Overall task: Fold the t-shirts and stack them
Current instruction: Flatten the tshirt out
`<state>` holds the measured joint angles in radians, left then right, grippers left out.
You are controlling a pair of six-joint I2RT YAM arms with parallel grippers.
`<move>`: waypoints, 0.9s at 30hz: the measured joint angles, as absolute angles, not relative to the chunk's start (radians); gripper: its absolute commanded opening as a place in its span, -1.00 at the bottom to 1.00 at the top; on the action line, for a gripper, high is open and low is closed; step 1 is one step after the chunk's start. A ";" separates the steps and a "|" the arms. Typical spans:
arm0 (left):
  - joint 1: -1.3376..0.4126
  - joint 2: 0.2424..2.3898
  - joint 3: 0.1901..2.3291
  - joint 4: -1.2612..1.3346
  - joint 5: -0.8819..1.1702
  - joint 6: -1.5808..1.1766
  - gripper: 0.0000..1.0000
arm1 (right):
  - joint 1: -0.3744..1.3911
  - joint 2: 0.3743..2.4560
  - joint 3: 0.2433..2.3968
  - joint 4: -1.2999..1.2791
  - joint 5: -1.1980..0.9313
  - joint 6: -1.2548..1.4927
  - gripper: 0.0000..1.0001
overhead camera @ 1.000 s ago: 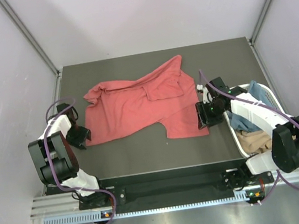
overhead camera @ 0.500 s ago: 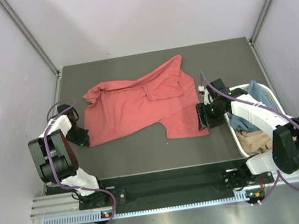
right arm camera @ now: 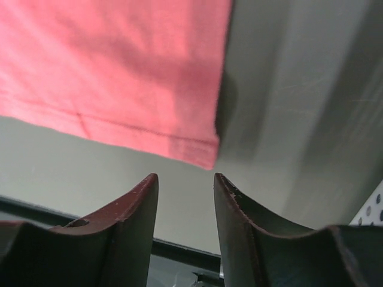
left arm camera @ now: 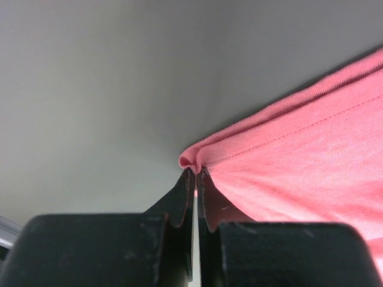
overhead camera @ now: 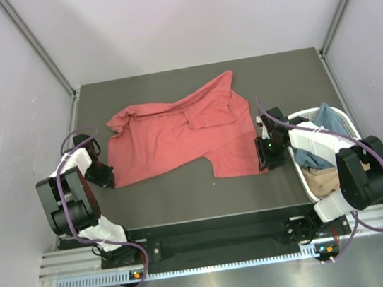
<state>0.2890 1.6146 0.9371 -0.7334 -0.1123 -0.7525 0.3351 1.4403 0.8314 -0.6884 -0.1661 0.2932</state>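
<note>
A coral-red t-shirt (overhead camera: 176, 135) lies spread and rumpled across the middle of the dark table. My left gripper (overhead camera: 105, 177) sits at the shirt's near-left corner, and in the left wrist view it (left arm camera: 195, 171) is shut on a pinch of the coral-red hem (left arm camera: 194, 156). Over at the shirt's near-right corner is my right gripper (overhead camera: 262, 156). The right wrist view shows that gripper (right arm camera: 185, 177) open, with the shirt's corner (right arm camera: 200, 152) just beyond its fingertips and no cloth between them. Blue (overhead camera: 329, 118) and tan (overhead camera: 324, 180) t-shirts lie heaped in the basket.
A white slotted plastic basket (overhead camera: 299, 171) stands at the table's right edge, close behind my right arm. Grey walls enclose the table on three sides. The table's near edge carries a metal rail (overhead camera: 213, 244) with both arm bases.
My left gripper has closed on the shirt's near-left corner. My right gripper has swung slightly right and nearer at the shirt's near-right corner, and its jaws have narrowed. The shirt has not moved.
</note>
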 measured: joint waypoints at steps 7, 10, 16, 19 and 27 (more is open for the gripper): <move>0.294 1.605 0.924 -0.723 -0.097 -0.744 -1.00 | 0.331 1.463 0.825 -0.677 -0.109 0.335 -0.17; 0.294 1.600 0.918 -0.717 -0.093 -0.740 -1.00 | 0.331 1.474 0.825 -0.669 -0.095 0.352 -0.15; 0.294 1.594 0.912 -0.714 -0.086 -0.731 -1.00 | 0.330 1.499 0.808 -0.639 -0.095 0.374 -0.27; 0.294 1.592 0.911 -0.714 -0.085 -0.730 -1.00 | 0.329 1.501 0.807 -0.633 -0.094 0.386 -0.35; 0.294 1.588 0.906 -0.713 -0.076 -0.725 -1.00 | 0.332 1.502 0.804 -0.619 -0.091 0.405 -0.54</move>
